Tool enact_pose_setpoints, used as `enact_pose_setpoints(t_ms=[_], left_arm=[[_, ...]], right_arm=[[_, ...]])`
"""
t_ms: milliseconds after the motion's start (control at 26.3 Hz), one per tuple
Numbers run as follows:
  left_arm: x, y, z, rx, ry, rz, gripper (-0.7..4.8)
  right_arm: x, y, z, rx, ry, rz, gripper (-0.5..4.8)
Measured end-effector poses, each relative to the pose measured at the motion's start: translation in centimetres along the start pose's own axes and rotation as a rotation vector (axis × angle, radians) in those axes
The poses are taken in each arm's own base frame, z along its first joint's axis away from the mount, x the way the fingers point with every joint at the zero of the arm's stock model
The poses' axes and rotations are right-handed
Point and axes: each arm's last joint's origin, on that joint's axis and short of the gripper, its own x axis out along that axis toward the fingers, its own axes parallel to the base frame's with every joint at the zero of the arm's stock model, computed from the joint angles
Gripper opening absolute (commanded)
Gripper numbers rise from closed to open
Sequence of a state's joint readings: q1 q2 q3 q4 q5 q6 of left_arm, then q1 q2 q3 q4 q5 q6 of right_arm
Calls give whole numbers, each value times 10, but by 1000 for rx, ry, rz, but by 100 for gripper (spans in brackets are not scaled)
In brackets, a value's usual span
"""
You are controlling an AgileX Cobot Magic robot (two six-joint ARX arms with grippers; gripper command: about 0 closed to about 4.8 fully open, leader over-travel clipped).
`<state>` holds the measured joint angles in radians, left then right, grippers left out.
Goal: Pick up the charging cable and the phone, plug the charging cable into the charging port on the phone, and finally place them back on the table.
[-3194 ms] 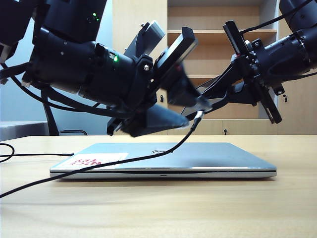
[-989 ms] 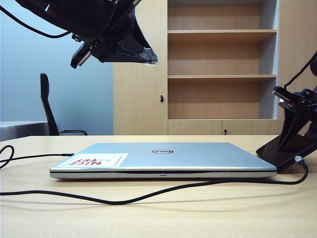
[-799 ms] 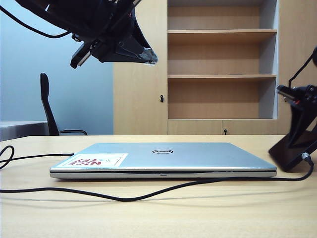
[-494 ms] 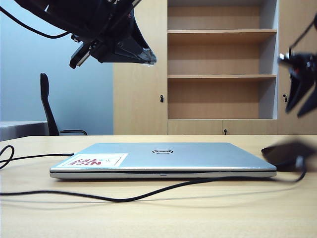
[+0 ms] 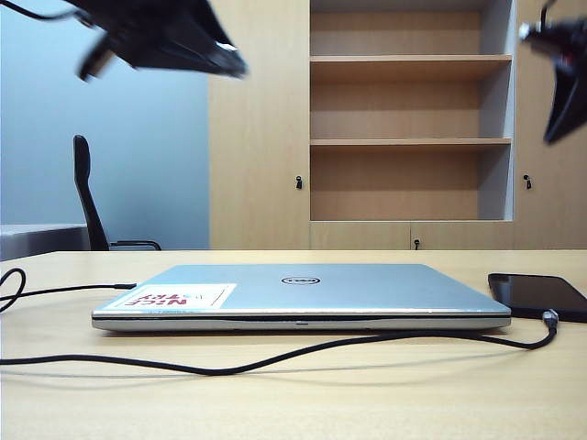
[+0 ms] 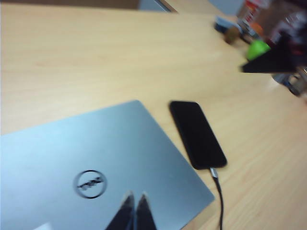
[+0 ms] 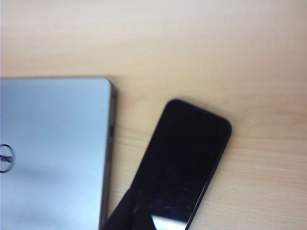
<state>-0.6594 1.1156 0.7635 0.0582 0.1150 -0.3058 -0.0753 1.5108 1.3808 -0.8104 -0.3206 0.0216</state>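
Nearest the exterior camera, the charging cable trails in a long curve across the table, its plug seated in the near end of the phone. The phone lies flat, screen up, just beside the closed silver laptop, its long axis running away from the camera. Behind, the shelf cabinet stands with bare shelves. High above, the left gripper and right gripper both have fingers pressed together, holding nothing.
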Motion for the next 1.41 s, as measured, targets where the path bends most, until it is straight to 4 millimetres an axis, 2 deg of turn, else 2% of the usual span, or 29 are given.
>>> enact_pose_setpoints(t_ms=[114, 190, 456, 532, 684, 875, 1141, 1407], left_arm=[[-17, 7, 4, -15, 10, 46, -6], [-27, 14, 3, -30, 40, 89, -6], [-57, 21, -8, 17, 51, 138, -6], [-65, 21, -17, 35, 48, 136, -6], [-75, 22, -28, 48, 9, 127, -6], [-84, 28, -58, 64, 10, 127, -6], [-92, 36, -94, 125, -55, 112, -6], [-97, 39, -111, 179, -156, 94, -6]], right_arm=[[-23, 9, -6, -28, -74, -2, -5], [-33, 13, -19, -43, -118, -4, -5], [-62, 34, -79, -143, -375, 57, -5], [-65, 39, -100, -174, -408, 82, -5], [-66, 39, -126, -187, -429, 83, -5], [-59, 34, -153, -196, -482, 80, -5], [-49, 29, -169, -190, -459, 78, -5], [-49, 29, -170, -185, -445, 76, -5]])
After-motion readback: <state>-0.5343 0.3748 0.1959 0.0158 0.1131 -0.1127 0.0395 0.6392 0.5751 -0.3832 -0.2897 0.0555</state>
